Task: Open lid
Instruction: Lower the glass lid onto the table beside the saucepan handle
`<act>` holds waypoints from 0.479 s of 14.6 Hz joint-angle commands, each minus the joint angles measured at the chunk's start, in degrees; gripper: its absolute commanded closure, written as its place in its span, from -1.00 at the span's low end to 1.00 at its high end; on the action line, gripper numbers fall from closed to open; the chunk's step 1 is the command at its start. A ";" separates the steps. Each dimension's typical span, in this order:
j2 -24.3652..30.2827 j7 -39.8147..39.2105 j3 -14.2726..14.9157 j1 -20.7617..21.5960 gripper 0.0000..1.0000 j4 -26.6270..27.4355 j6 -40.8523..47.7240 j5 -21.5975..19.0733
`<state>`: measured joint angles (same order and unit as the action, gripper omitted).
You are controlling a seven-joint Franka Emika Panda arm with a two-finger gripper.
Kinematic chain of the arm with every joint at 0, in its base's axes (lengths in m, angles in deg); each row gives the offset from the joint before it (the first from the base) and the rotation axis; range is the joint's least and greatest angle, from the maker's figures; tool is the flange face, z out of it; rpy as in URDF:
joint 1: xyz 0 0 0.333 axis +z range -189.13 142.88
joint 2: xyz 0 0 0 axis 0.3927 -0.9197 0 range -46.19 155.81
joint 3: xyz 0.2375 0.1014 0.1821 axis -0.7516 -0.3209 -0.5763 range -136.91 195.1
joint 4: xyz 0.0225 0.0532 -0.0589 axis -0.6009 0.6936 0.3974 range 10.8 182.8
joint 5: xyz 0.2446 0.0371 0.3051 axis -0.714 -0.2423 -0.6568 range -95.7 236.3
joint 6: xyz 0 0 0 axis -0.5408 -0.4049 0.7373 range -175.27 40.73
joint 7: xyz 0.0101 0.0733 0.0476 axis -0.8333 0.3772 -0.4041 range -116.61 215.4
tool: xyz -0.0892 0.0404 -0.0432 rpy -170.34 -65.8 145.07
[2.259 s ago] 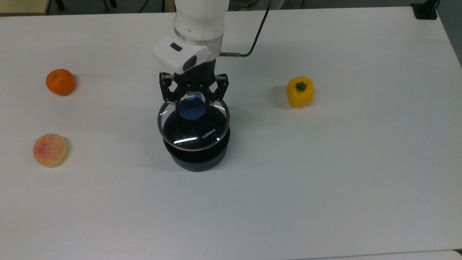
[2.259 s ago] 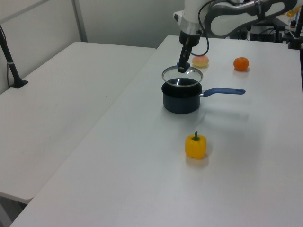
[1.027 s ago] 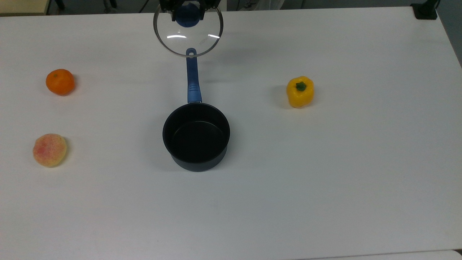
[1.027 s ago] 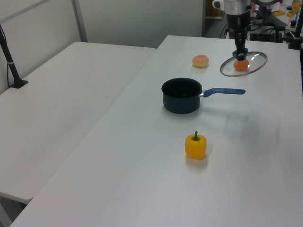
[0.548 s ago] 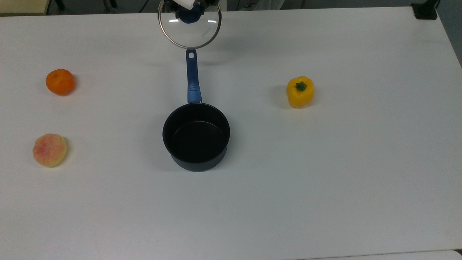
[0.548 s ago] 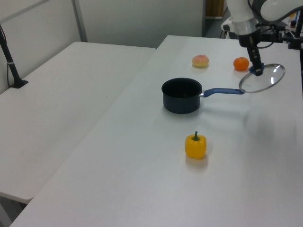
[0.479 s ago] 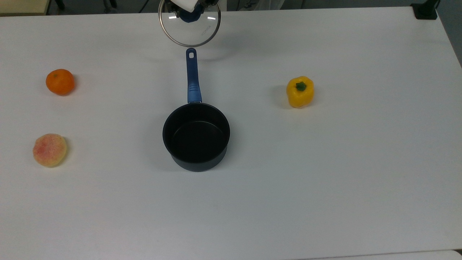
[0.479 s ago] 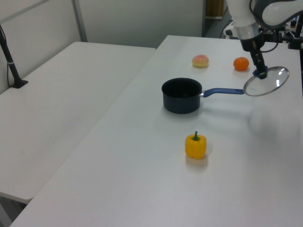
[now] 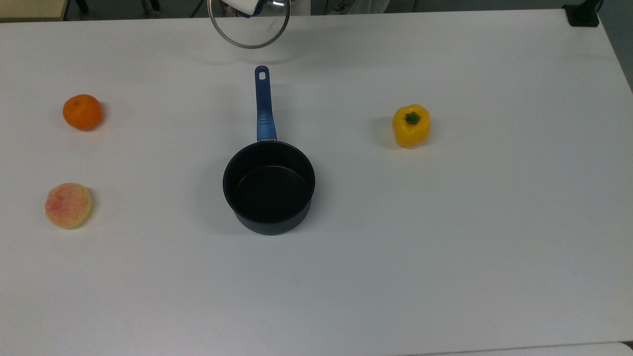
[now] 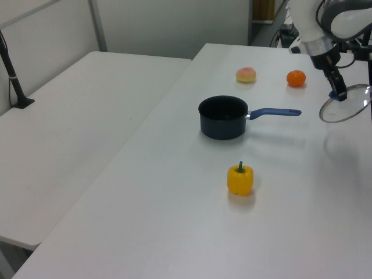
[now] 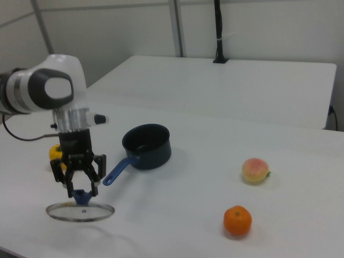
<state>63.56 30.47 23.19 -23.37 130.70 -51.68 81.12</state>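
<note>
The lid (image 11: 80,211) is a round clear glass disc with a metal rim and a blue knob (image 11: 81,197). It hangs tilted, a little above the white table (image 11: 183,215), past the end of the saucepan's blue handle (image 11: 116,171). My gripper (image 11: 80,189) points down at a slant and is shut on the knob. In the left view the gripper (image 10: 337,93) holds the lid (image 10: 347,110) at the far right. In the top view the lid (image 9: 248,29) sits at the top edge. The dark saucepan (image 9: 268,185) stands uncovered and empty mid-table.
An orange (image 9: 82,112) and a peach (image 9: 68,205) lie at the top view's left. A yellow bell pepper (image 9: 411,125) stands at the top view's right. A second white table (image 10: 75,116) adjoins on the left view's left. A dark post (image 11: 219,32) stands on the far table.
The lid, lifted off the saucepan earlier, has moved further past the handle's end toward the table edge, still gripped by its knob. The saucepan and the food have not moved.
</note>
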 commanded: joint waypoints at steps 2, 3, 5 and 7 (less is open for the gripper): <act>1.88 2.03 0.19 -0.46 0.70 10.03 -16.47 -0.80; 1.71 4.66 0.19 -0.28 0.70 11.52 -21.56 -0.80; 1.71 7.75 0.19 0.07 0.70 13.81 -27.74 -0.80; 1.18 9.42 0.02 0.42 0.70 14.96 -33.28 -0.80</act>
<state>63.39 36.52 23.23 -23.74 142.64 -77.59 81.10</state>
